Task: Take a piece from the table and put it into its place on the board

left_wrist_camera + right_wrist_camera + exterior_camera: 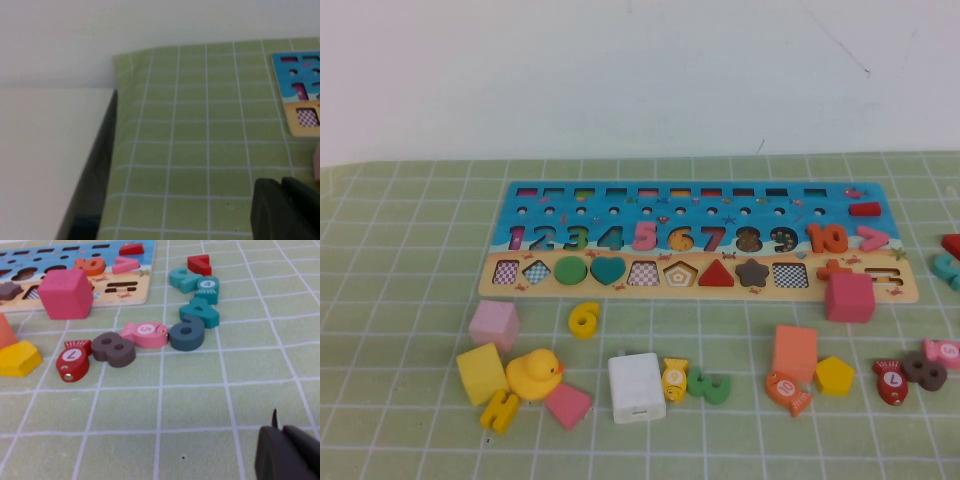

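The yellow numeral piece (583, 320) lies flat on the green gridded table (720, 440), just in front of the long board (770, 292) and below its heart shape. Neither gripper shows in the high view. My left gripper (281, 200) is shut and empty, high over bare table (200, 150), with the board's end (285, 82) some way beyond it. My right gripper (281, 442) is shut on nothing over bare table (190, 405), short of the loose numerals by the board's other end (142, 285). The yellow piece is out of both wrist views.
A pink cube (849, 296) sits just in front of the board's right end. Along the front lie a rubber duck (533, 374), a white box (636, 387), a yellow cube (481, 373), an orange cube (794, 352) and a yellow pentagon (834, 375). The table's dark edge (100, 160) shows past my left gripper.
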{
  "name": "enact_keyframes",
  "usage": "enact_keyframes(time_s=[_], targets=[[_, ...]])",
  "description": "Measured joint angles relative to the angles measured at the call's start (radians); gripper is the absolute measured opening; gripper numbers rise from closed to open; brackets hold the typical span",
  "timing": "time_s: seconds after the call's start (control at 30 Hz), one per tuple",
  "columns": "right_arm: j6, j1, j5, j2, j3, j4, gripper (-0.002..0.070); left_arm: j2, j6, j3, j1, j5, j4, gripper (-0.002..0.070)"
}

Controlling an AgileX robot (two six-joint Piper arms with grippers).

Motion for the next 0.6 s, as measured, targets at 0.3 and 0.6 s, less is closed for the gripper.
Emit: enact_keyframes(time_s=[0.3,0.6], targets=[[0.000,0.000,0.000,0.000,0.000,0.000,-0.0003,0.306,0.176,0.014,0.000,-0.030,-0.364,-0.0002],[0.000,0.000,0.000,0.000,0.000,0.000,-0.0003,0.692,0.403,-0.321,-0.010,0.158,-0.594,-0.0002]])
